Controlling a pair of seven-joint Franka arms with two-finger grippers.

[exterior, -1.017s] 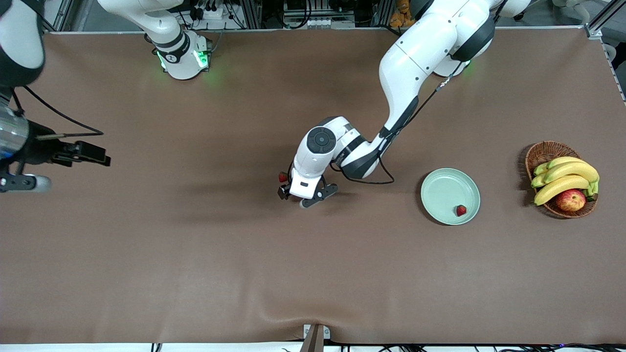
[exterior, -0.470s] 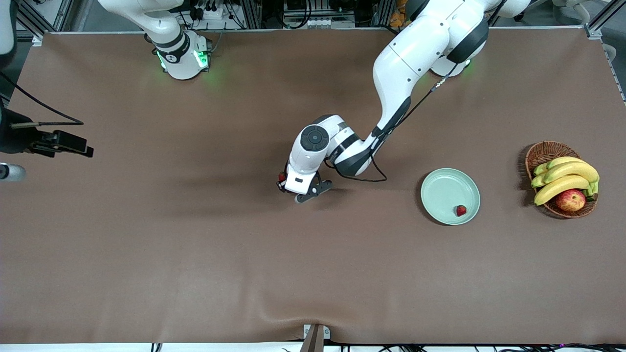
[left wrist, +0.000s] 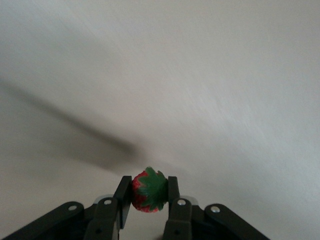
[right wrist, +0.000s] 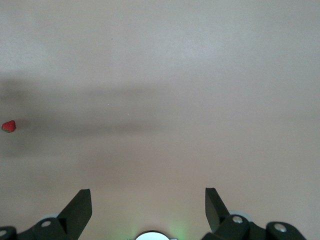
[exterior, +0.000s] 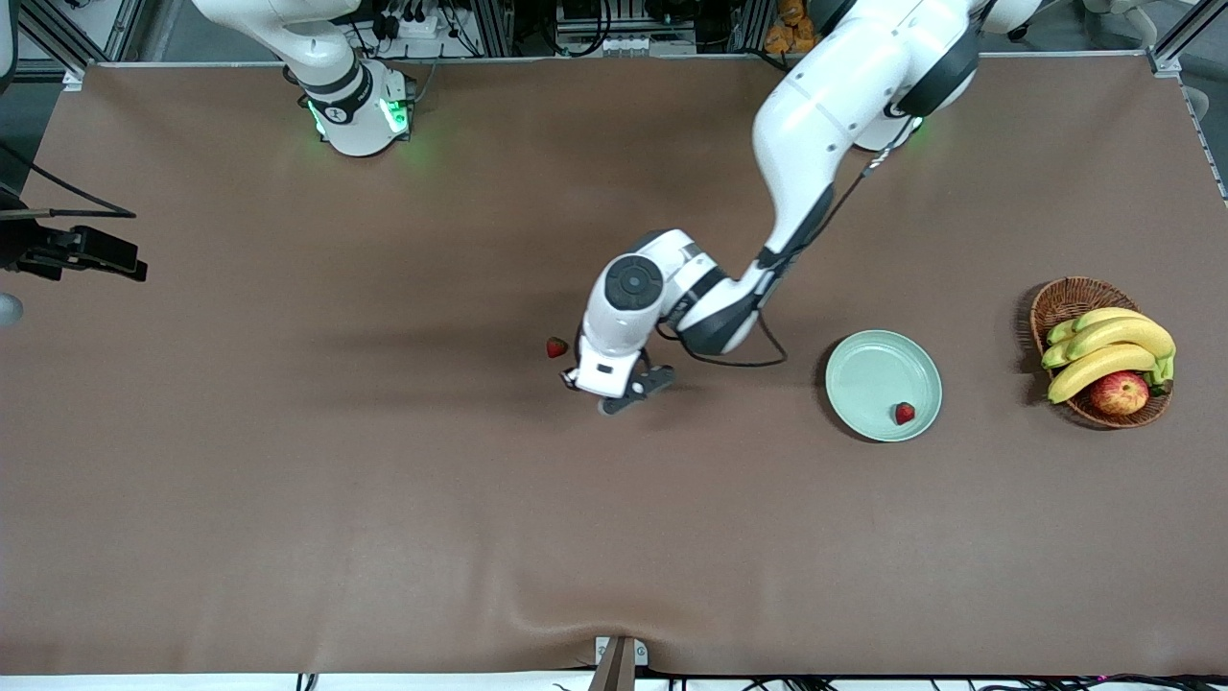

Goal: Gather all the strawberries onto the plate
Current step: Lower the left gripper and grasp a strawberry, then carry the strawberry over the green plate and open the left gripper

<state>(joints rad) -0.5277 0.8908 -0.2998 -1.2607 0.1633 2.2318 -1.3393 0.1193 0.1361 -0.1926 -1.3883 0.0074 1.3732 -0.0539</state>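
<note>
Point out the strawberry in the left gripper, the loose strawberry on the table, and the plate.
held strawberry (left wrist: 148, 192), left wrist view, on its green cap between the fingers.
loose strawberry (exterior: 555, 346), front view, on its red body.
plate (exterior: 868, 372), front view, on bare mint-green surface.

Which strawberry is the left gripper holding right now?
The strawberry pinched between the left gripper's fingers. Another strawberry lies loose on the table; a third sits in the plate.

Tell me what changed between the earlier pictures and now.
The left gripper closed its jaws on a strawberry and shifted toward the plate. The right gripper drew back, jaws open. One strawberry on the table, another in the plate stayed.
</note>
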